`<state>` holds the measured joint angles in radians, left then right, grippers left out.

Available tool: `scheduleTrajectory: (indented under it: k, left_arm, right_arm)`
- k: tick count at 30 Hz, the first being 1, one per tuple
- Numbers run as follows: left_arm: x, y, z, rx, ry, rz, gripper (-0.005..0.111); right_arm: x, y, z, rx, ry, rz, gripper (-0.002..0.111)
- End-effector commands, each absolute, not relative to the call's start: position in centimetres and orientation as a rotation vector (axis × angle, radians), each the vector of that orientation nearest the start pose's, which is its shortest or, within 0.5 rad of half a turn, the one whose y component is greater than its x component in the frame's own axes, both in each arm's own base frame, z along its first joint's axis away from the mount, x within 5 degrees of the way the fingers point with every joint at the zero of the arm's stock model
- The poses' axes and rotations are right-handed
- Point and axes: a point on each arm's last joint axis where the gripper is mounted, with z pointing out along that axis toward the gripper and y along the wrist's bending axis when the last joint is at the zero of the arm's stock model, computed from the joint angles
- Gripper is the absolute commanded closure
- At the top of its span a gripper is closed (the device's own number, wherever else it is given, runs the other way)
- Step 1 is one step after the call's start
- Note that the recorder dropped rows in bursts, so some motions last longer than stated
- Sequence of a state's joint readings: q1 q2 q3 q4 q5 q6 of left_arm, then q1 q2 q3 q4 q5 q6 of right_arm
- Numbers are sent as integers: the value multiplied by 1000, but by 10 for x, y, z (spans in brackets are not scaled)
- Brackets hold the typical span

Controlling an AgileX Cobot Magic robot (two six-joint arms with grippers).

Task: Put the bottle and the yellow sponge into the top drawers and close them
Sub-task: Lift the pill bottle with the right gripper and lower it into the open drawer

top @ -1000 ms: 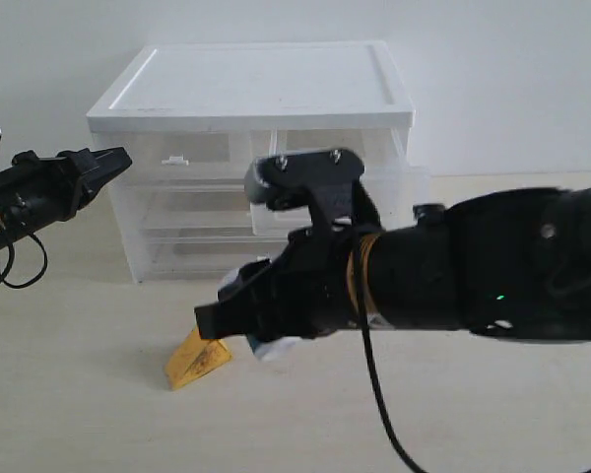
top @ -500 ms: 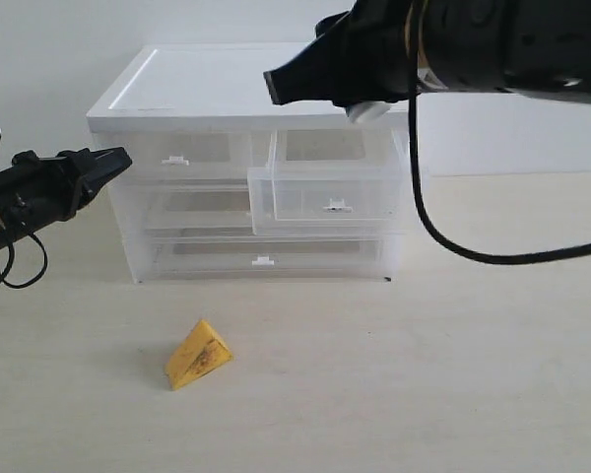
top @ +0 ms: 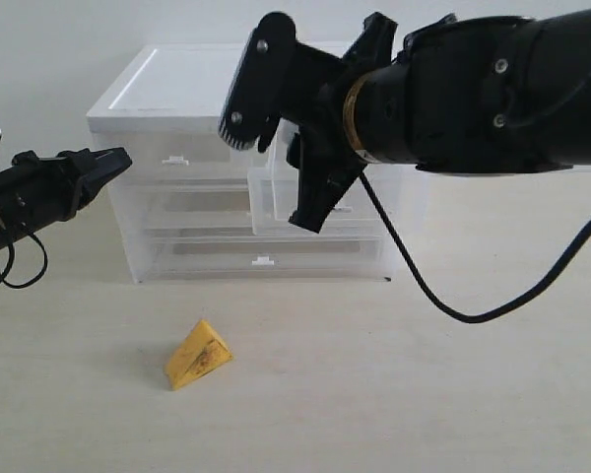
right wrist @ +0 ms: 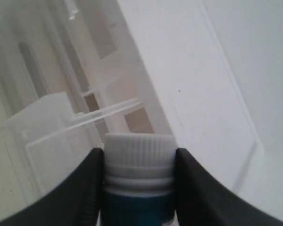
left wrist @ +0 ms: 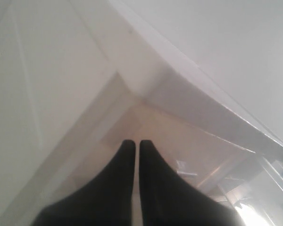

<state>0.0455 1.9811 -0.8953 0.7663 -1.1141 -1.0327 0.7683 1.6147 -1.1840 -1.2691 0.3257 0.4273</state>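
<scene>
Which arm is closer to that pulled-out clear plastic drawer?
Right: the right fingers are right at the pulled-out clear plastic drawer; the left fingers are off beside the white cabinet's other end.

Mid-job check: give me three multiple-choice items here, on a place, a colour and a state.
1. Where is the sponge? A on the table before the cabinet; B in a drawer; C on the cabinet.
2. The bottle's cap is: A red; B white; C black.
3. The top right drawer is: A shut; B removed; C pulled out.
Answers: 1A, it lies before the cabinet; 2B, right wrist view shows white; 3C, its front stands forward of the cabinet.
</scene>
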Motion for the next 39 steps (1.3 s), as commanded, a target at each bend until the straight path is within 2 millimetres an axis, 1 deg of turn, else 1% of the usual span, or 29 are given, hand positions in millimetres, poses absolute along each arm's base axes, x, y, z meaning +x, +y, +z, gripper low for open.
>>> scheduleTrajectory:
  k: [1, 3, 6, 14, 16, 18, 22, 23, 25, 33, 35, 37, 38, 39]
  left_arm:
    - [379, -36, 164, -73, 1684, -957, 103]
    - [379, -36, 164, -73, 1684, -957, 103]
    - [379, -36, 164, -73, 1685, -957, 103]
    - [379, -36, 164, -73, 1685, -957, 103]
    - [379, -36, 164, -70, 1685, -957, 103]
    - [379, -36, 164, -70, 1685, -957, 103]
    - [379, -36, 164, -70, 1685, -957, 103]
    - [379, -36, 164, -70, 1685, -957, 103]
    - [379, -36, 164, -70, 1685, -957, 103]
    - [379, -36, 164, -69, 1687, -954, 103]
    - [380, -35, 164, -72, 1688, -953, 103]
    - [380, -35, 164, -73, 1691, -951, 103]
    - [380, -35, 164, -73, 1691, -951, 103]
    - [380, -35, 164, -71, 1690, -950, 103]
  right_arm:
    - [293, 242, 292, -1457, 1434, -483, 108]
    - [294, 243, 291, -1498, 1402, -514, 108]
    - [295, 241, 291, -1501, 1403, -536, 108]
    - [295, 241, 291, -1492, 1413, -531, 108]
    - [295, 241, 291, -1488, 1416, -528, 107]
    - [295, 241, 291, -1489, 1415, -526, 96]
    - [295, 241, 291, -1489, 1413, -524, 60]
    - [295, 241, 291, -1489, 1413, -524, 54]
    - [295, 241, 291, -1490, 1412, -531, 52]
    - [294, 240, 293, -1468, 1422, -519, 53]
    - [292, 240, 297, -1422, 1447, -484, 53]
    - [286, 237, 308, -1215, 1582, -349, 54]
    - [280, 233, 316, -1006, 1707, -248, 62]
    - [274, 225, 321, -808, 1825, -196, 74]
